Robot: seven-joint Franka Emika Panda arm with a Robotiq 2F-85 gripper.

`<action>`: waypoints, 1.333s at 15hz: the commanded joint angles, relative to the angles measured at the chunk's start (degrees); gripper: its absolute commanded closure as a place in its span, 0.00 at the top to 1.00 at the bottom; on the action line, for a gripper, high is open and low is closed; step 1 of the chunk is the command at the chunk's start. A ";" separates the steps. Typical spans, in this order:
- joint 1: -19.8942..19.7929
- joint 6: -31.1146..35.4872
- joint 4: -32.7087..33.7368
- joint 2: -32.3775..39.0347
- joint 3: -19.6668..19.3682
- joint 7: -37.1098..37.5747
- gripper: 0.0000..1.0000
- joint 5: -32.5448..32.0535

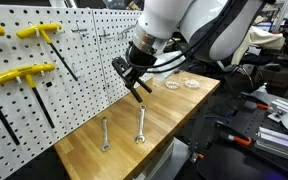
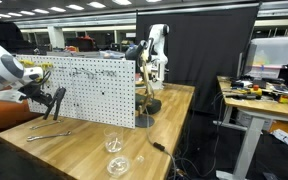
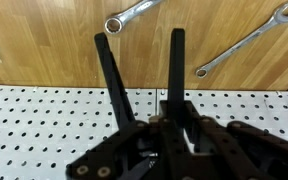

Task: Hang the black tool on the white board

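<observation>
My gripper [image 1: 136,66] is shut on the black tool [image 1: 134,84], whose two slim handles point down toward the table. It hangs just in front of the white board [image 1: 74,50], an upright pegboard standing on the wooden table. In the wrist view the tool's handles [image 3: 176,70] stick out from the gripper [image 3: 174,128], spread in a narrow V, with the white board [image 3: 44,120] right behind them. From the side, the gripper [image 2: 44,95] holds the tool [image 2: 55,103] close to the white board [image 2: 99,90] face.
Two silver wrenches [image 1: 105,133] [image 1: 141,125] lie on the table below the gripper. Yellow-handled T keys [image 1: 24,72] hang on the board to the side. Clear plastic cups [image 2: 112,140] and a black cable [image 2: 157,147] lie on the table, and a stand [image 2: 144,90] rises behind the board.
</observation>
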 commanded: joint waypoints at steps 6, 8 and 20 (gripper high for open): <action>1.88 1.64 0.76 0.63 -2.40 -0.32 0.04 -0.02; 3.26 3.13 0.62 0.86 -4.19 -0.04 0.04 0.25; 22.51 11.78 -8.77 2.52 -17.55 -16.75 0.04 28.53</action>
